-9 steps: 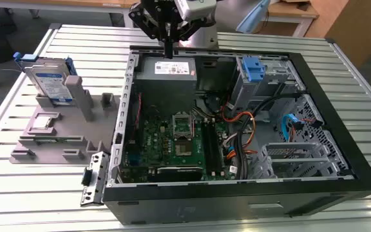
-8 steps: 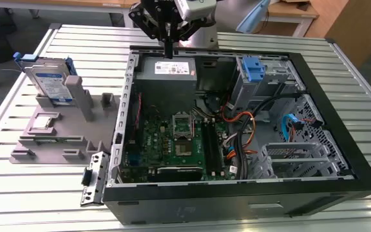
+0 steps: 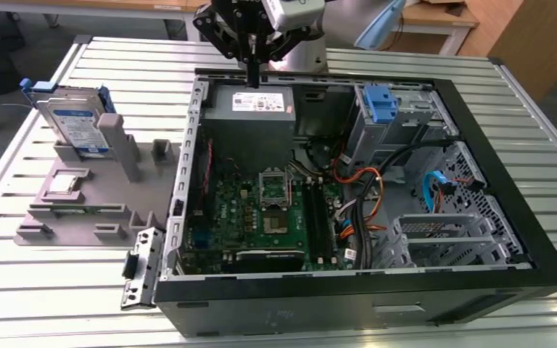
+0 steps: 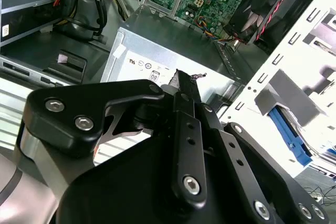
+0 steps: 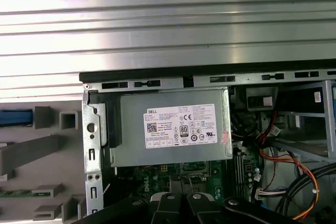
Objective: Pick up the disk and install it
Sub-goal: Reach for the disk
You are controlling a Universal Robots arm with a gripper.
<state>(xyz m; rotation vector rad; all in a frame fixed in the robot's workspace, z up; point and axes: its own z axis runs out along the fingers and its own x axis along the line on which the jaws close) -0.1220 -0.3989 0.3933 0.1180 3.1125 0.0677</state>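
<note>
Currently, closed fingers hover above the power supply — disk well apart.

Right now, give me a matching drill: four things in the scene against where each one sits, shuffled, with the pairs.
Things:
1. disk
2. claw
3. power supply
4. small square chip

Places:
A. lying flat in the grey holder
B. mounted inside the computer case
C. standing upright in the grey holder, outside the case
D. hanging over the power supply, holding nothing

Pairs: 1-C, 2-D, 3-B, 4-A
</note>
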